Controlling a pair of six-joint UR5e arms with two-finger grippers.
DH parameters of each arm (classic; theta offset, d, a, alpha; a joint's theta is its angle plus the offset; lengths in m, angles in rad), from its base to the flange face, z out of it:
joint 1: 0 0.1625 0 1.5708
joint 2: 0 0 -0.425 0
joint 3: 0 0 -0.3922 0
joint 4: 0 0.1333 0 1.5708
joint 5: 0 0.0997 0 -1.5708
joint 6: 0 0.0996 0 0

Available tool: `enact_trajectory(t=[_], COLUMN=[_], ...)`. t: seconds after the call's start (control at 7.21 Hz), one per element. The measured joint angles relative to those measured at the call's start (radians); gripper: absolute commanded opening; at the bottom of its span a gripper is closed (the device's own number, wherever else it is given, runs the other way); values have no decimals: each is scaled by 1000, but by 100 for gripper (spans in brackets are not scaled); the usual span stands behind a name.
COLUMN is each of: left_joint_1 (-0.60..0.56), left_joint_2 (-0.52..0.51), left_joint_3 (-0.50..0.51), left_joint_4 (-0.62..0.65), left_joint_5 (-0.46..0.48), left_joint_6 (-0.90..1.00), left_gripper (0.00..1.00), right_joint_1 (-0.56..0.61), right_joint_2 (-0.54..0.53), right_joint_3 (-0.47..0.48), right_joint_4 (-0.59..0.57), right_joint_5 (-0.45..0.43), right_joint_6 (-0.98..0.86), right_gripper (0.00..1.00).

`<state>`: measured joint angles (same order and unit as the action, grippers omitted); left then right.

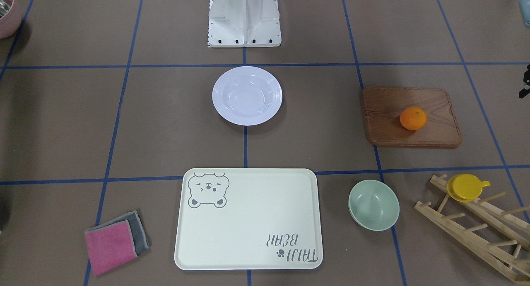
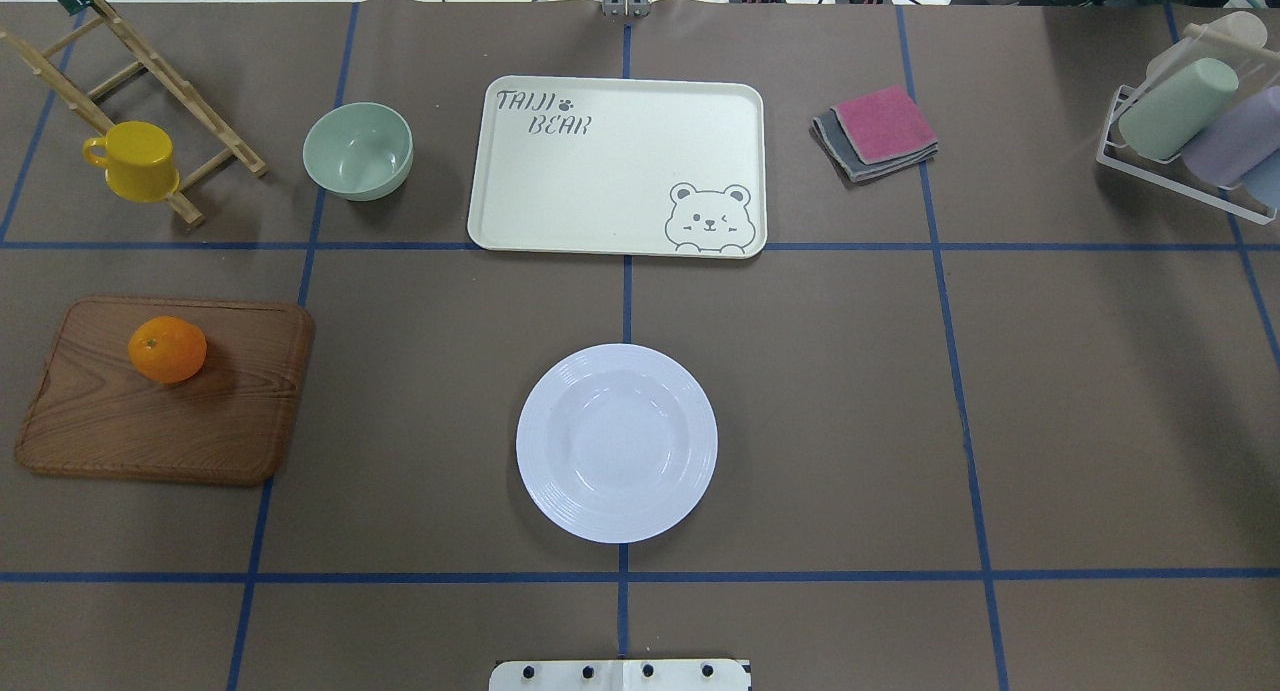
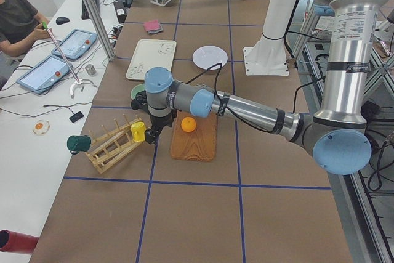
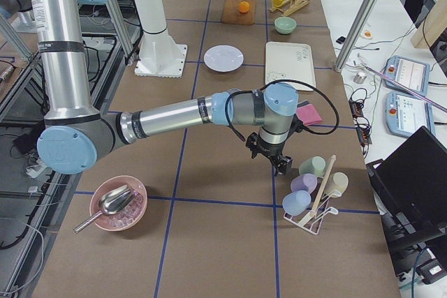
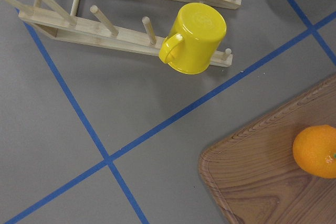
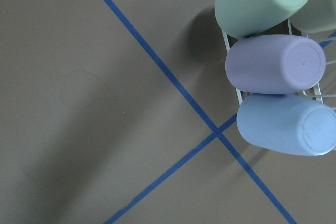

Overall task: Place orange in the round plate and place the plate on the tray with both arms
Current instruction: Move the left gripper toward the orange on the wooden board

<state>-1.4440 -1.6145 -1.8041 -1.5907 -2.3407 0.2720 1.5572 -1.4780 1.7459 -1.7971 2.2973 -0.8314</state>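
Left gripper (image 3: 149, 135): open | orange (image 3: 188, 124) near it, on wooden board (image 3: 194, 145) | right gripper (image 4: 276, 162): open, beside cup rack (image 4: 316, 197) | round plate (image 2: 617, 442) and tray (image 2: 600, 171) lie apart, between both grippers, far from each.

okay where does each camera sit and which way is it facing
Front-facing: across the table, facing the robot, steeply down; only its white base shows.
Overhead: above the robot's side of the table, looking forward and down; base edge only.
Exterior left: table's left end, looking along it; left arm near.
Exterior right: table's right end; right arm near.
Left wrist: down on yellow cup and orange; no fingers.
Right wrist: down on racked cups; no fingers.
Shared: front-facing and overhead both show round plate and tray.
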Motion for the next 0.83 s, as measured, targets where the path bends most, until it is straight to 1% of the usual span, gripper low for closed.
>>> enact_trajectory(t=[0.55,0.69,0.83], left_joint_1=[3,3,3], left_joint_2=[0,1,3], left_joint_3=[38,33,22], left_joint_4=[-52,-55,-54], left_joint_5=[2,2,1], left_joint_6=[15,15,15], left_gripper=[99,99,99], right_joint_1=[-1,-1,-1], right_joint_2=[-3,-16,-39], right_joint_3=[-5,-6,-13], right_joint_4=[5,23,77], right_joint_5=[19,31,48], right_joint_6=[6,7,9], right_gripper=[100,100,100])
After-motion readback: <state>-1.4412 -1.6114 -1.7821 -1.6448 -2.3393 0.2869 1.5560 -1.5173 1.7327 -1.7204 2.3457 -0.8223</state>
